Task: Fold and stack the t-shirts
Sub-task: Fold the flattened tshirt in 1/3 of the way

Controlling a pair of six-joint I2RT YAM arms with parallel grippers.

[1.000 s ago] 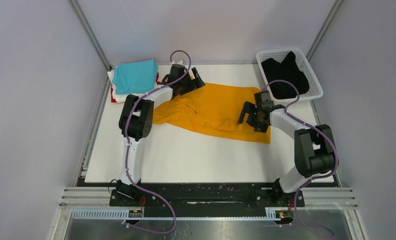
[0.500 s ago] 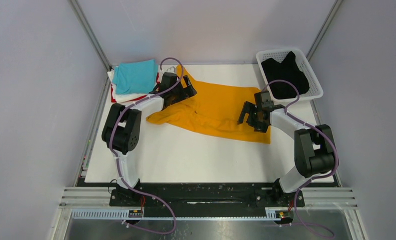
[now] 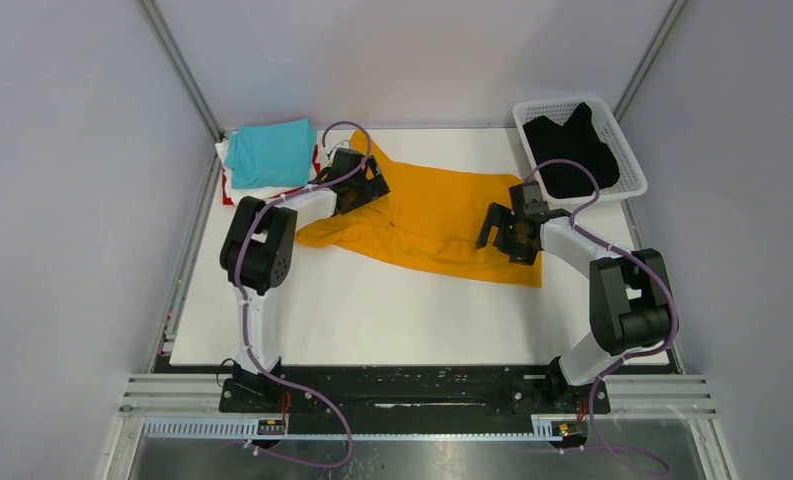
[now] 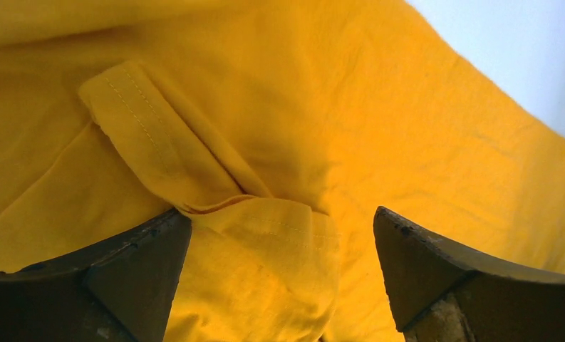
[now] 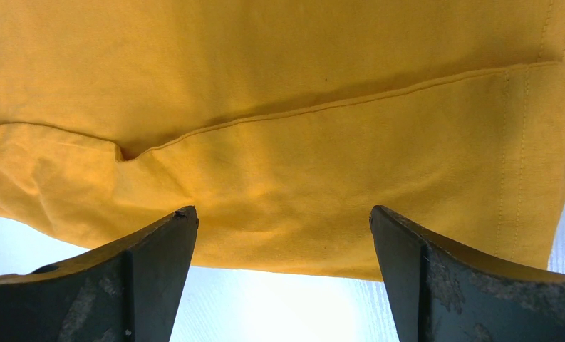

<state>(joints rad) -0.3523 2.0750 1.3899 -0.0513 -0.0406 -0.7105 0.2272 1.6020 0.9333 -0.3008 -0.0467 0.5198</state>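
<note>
Folding step: the orange-yellow t-shirt (image 3: 432,215) lies rumpled just left of the basket (image 3: 627,150), with the left gripper (image 3: 365,188) and right gripper (image 3: 500,238) open and empty above its far and basket-side ends, so next, presumably, each must pinch an edge.

Stack (image 3: 267,155) far-L, basket (image 3: 629,150) far-R, shirt (image 3: 432,215) btwn.

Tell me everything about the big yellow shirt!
The orange-yellow t-shirt is soft, plain cloth, one colour all over, with stitched hems. It lies spread but rumpled across the white table, its left end bunched up. The left gripper and the right gripper hang over its two ends, jaws open, gripping nothing.
</note>
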